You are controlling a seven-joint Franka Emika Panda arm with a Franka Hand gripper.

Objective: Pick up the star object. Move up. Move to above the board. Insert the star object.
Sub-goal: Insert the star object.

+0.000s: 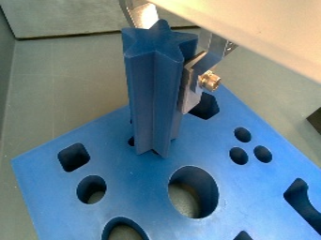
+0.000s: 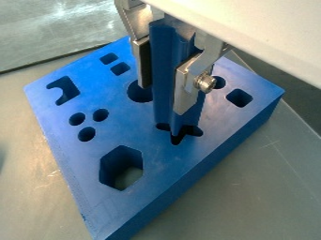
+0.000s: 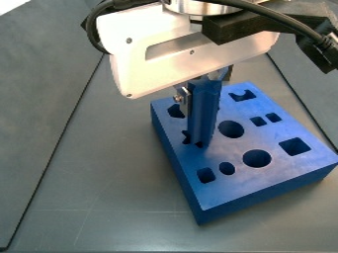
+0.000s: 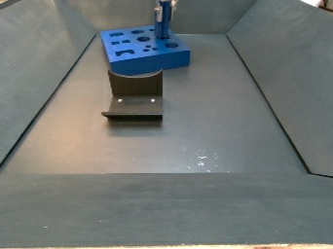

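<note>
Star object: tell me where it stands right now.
In both wrist views the star object stands upright between the gripper jaws, its lower end just above the star-shaped hole in the board, beside a large round hole.

one pincer (image 2: 170, 70) above board, one star object (image 1: 153, 89), one board (image 3: 258, 163), one fixture (image 4: 134, 105)
</note>
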